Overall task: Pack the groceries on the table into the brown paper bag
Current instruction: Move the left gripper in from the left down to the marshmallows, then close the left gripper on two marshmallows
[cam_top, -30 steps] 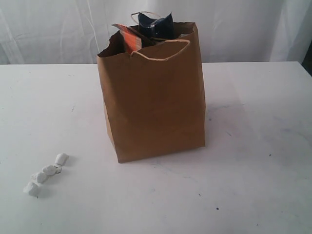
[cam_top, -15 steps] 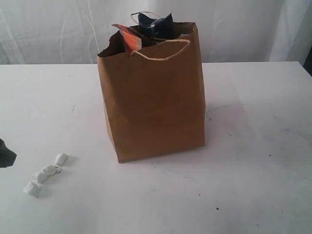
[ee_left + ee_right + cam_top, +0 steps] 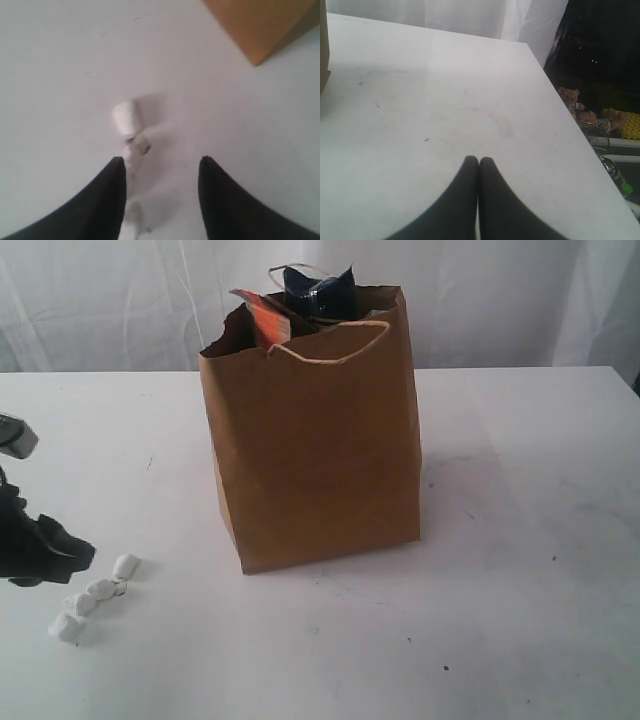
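The brown paper bag (image 3: 312,435) stands upright mid-table with an orange-labelled pouch (image 3: 264,318) and a dark blue packet (image 3: 318,290) poking out of its top. A string of white wrapped sweets (image 3: 92,596) lies on the table (image 3: 520,540) at the front left. My left gripper (image 3: 70,552) hovers open just left of the sweets. In the left wrist view the sweets (image 3: 126,117) lie ahead of and partly between the open fingers (image 3: 160,162). My right gripper (image 3: 479,161) is shut and empty over bare tabletop, out of the exterior view.
The table's right edge (image 3: 570,120) drops off to dark floor with clutter beyond. A corner of the bag (image 3: 260,25) shows in the left wrist view. A white curtain hangs behind the table.
My left arm has come in from the left edge and now hangs close beside the sweets. The bag and the sweets have not moved.
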{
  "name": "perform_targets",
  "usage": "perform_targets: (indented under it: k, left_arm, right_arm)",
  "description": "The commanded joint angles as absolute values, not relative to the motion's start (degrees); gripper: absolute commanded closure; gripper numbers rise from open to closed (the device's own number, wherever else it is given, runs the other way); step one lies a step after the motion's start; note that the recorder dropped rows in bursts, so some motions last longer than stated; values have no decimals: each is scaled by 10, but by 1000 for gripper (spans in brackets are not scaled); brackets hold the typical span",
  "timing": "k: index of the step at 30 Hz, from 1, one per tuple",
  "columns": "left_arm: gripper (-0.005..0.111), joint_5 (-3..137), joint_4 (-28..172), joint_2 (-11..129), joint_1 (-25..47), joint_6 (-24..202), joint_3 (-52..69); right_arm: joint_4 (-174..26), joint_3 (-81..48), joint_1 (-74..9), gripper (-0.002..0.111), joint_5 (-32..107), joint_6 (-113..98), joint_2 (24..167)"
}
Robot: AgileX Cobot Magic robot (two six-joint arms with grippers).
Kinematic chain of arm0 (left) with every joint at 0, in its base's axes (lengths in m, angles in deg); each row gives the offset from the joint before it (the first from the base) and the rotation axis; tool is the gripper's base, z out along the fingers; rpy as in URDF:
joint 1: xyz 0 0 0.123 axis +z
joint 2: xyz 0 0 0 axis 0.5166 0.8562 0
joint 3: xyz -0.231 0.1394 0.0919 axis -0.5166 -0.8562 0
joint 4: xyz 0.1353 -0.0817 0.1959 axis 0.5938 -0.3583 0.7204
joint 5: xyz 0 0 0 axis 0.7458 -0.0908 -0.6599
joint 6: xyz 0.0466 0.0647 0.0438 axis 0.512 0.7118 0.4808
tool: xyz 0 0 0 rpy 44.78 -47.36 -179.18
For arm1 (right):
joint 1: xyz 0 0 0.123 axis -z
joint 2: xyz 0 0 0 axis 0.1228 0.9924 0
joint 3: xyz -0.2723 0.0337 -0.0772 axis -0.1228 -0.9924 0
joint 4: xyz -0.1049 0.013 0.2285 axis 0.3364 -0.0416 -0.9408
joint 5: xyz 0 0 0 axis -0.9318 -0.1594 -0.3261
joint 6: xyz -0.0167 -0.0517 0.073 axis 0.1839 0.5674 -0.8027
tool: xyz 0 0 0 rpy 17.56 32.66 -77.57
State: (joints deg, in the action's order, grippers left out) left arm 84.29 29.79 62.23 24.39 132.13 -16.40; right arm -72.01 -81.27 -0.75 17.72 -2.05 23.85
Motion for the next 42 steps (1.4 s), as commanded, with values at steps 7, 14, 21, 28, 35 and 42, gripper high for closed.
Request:
perform_targets:
  k: [7, 14, 21, 28, 35, 42]
  left_arm:
    - [63, 906, -7, 676, 246, 1685, -165]
    - [58, 843, 74, 707, 246, 1768, -166]
    - [47, 869, 45, 738, 246, 1756, -166]
    - [48, 782, 51, 766, 246, 1741, -168]
    - [48, 760, 51, 795, 246, 1714, -176]
    - [50, 752, 51, 800, 246, 1706, -195]
  right_arm:
    - [-716, -813, -3, 108, 178, -24, 235]
    - [-716, -813, -3, 108, 178, -24, 235]
    - [-716, -813, -3, 108, 178, -24, 235]
    - [-716, -813, -3, 108, 178, -24, 235]
    - [-716, -813, -3, 108, 178, -24, 235]
    - [-716, -813, -3, 108, 178, -24, 235]
